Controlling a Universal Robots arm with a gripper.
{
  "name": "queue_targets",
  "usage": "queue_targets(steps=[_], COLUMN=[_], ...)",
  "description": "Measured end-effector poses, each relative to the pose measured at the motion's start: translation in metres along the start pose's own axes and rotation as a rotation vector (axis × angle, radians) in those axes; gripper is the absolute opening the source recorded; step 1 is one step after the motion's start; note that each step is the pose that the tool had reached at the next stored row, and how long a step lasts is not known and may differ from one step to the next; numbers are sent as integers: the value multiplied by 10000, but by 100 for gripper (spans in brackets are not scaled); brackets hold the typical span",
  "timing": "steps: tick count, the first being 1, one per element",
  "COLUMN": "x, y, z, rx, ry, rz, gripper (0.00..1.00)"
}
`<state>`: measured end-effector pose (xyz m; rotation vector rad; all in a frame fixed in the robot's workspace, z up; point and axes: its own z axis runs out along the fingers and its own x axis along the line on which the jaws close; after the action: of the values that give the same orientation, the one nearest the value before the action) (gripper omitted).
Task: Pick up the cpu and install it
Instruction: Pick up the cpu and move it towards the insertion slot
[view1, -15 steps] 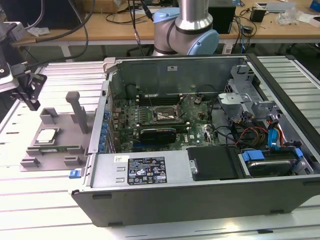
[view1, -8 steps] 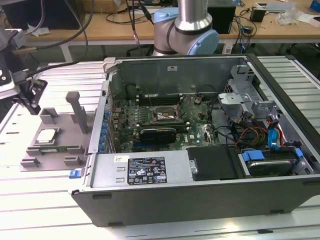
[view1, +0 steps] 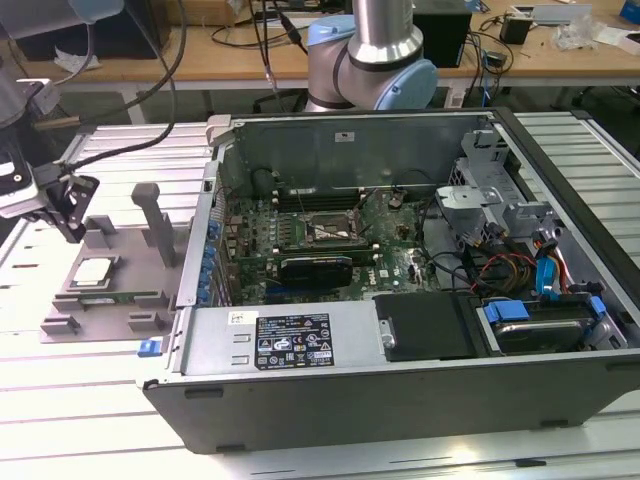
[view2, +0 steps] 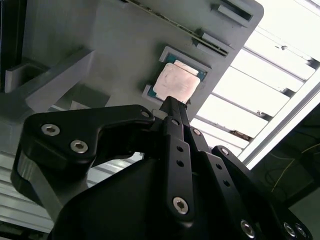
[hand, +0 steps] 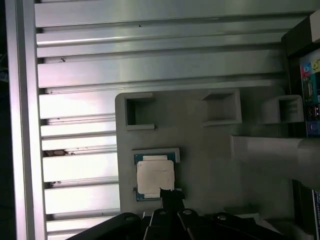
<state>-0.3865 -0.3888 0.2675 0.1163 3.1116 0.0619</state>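
Closest to both wrist cameras, the black linkages of the hand (view2: 170, 100) are seen, with the fingertips drawn together and nothing held between them. In the exterior view the hand is found at the far left, raised clear above the grey tray (view1: 135, 268), which is laid on the slatted tabletop (view1: 60, 400). The cpu (view1: 95, 270) is seated flat in a shallow square recess of that tray, near the hand's tips but apart from them. To the exterior view's right of it an upright post (view1: 155, 220) is carried by the tray. Further right the open computer case (view1: 400, 400) is set, with its socket (view1: 322, 232) exposed on the board.

Trouble is judged most likely at the grasp. If the hand is lowered while closed, the lid would be pressed or scratched rather than gripped. Little edge is offered above the recess walls, so a tilted or slipping pick is to be feared, and the chip could be jammed in its seat.

The cpu is shown as a thin square, its pale silvery top framed by a narrow green-blue border.
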Motion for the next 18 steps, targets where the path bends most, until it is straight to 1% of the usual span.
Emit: queue_targets(steps=[2,4,6,10,15,18], x=[8,25,35,47,55,74], y=[-2,-6,-9,-14,-19,-22], z=[32,96,144,272,382,425], rx=[3,10,16,25,49,66], ry=[0,1,0,-1,-3,-3], rz=[0,-1,-1,-1,-2,-2], gripper=[11,11,11,11,11,11])
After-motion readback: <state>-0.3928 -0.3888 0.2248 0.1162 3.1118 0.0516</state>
